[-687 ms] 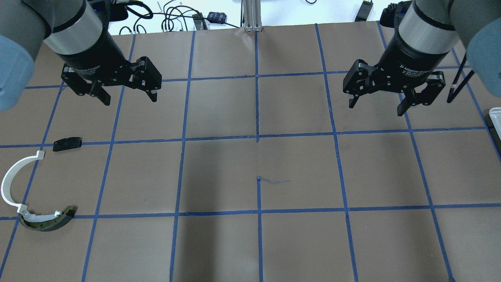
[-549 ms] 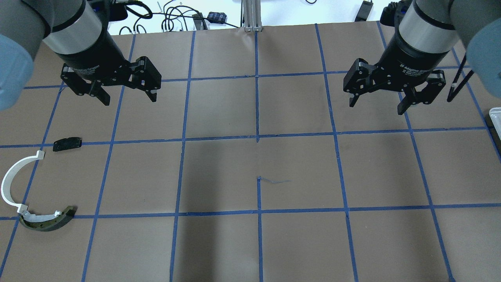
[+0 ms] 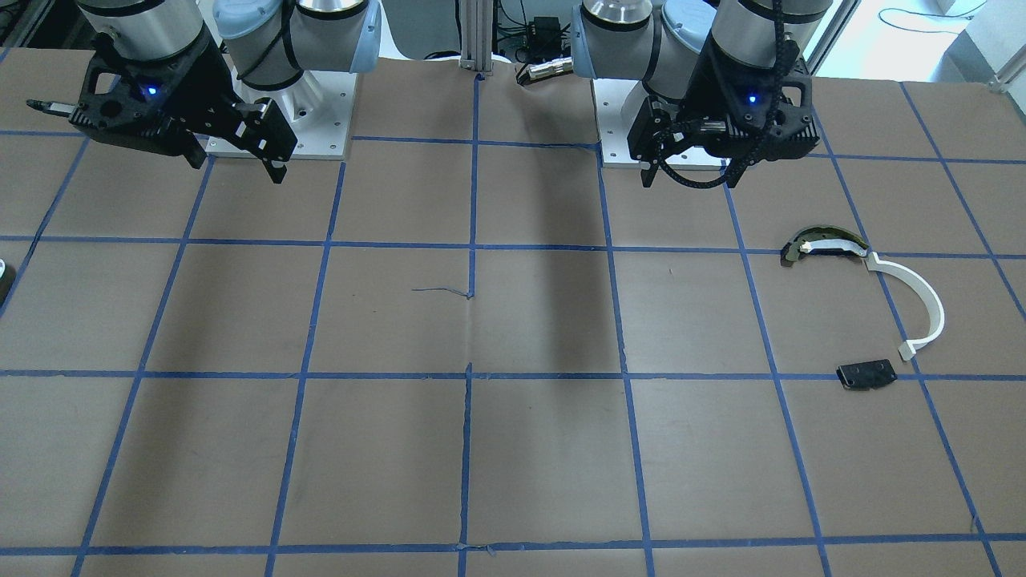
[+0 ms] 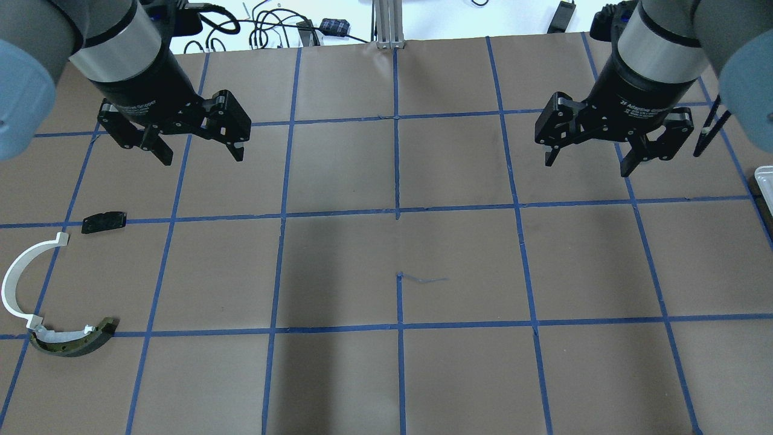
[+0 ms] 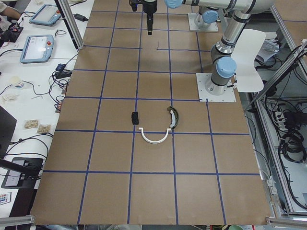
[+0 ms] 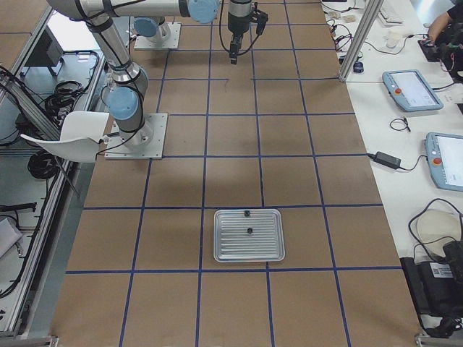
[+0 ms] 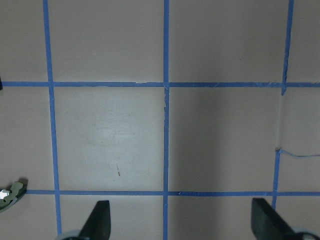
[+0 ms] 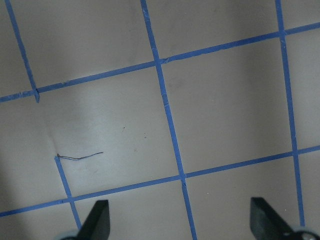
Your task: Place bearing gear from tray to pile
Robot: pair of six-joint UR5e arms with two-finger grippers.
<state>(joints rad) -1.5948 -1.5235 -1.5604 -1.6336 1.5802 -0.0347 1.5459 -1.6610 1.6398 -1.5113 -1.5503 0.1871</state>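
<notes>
The pile lies at the table's left: a white curved strip [image 4: 17,284], an olive-and-white crescent [image 4: 72,343] and a small black plate [image 4: 104,222]. The metal tray [image 6: 231,246] lies at the table's right end and holds two small dark parts [image 6: 249,230]; I cannot tell which is the bearing gear. My left gripper [image 4: 202,158] is open and empty above the table, behind the pile. My right gripper [image 4: 587,167] is open and empty, left of the tray's edge [image 4: 764,181]. Both wrist views show spread fingertips [image 7: 100,220] over bare table.
Brown paper with blue tape grid lines covers the table [image 4: 398,272]. Cables and an aluminium post [image 4: 386,24] stand past the far edge. The robot bases [image 3: 280,120] are at the near side. Tablets and cables lie on side benches [image 6: 412,90].
Both grippers have shifted slightly to the right, the right one a bit more. Both stay open. The pile parts have not moved.
</notes>
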